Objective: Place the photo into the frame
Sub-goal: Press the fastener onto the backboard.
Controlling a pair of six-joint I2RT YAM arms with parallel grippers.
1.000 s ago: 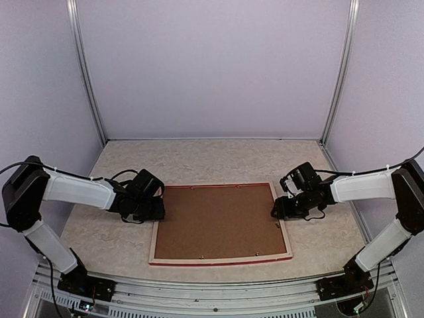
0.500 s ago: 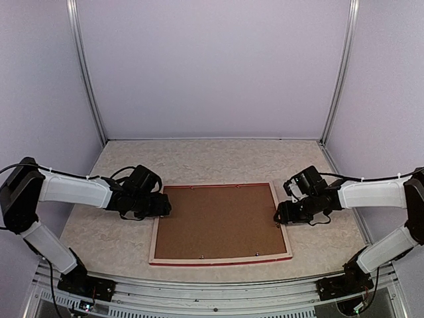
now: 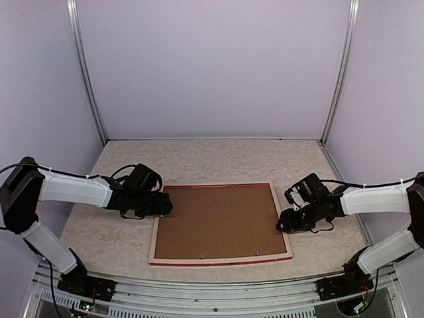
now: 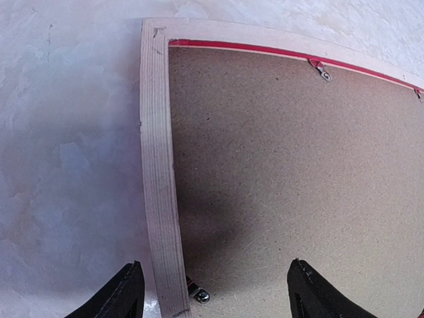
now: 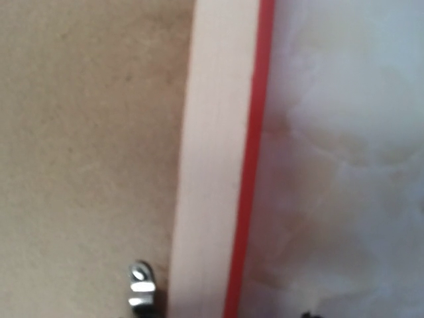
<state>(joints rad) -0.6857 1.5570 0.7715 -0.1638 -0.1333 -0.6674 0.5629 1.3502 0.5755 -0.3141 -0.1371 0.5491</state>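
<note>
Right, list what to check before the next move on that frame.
1. Frame lying flat, back side up: ok.
2. Backing board seated inside the frame: ok.
3. Left gripper open, fingers either side of the frame's left rail: ok.
4. Right gripper at the right rail, open or shut: part open.
5. Photo in view: not ok, none visible.
6. Clips turned onto the backing board: cannot tell.

Back wall (image 3: 212,66) and both side walls are plain pale lilac and evenly lit. An aluminium upright (image 3: 86,73) stands at each rear corner. Tabletop (image 3: 212,159) is mottled beige. A slotted aluminium rail (image 3: 212,299) runs along the near edge.
</note>
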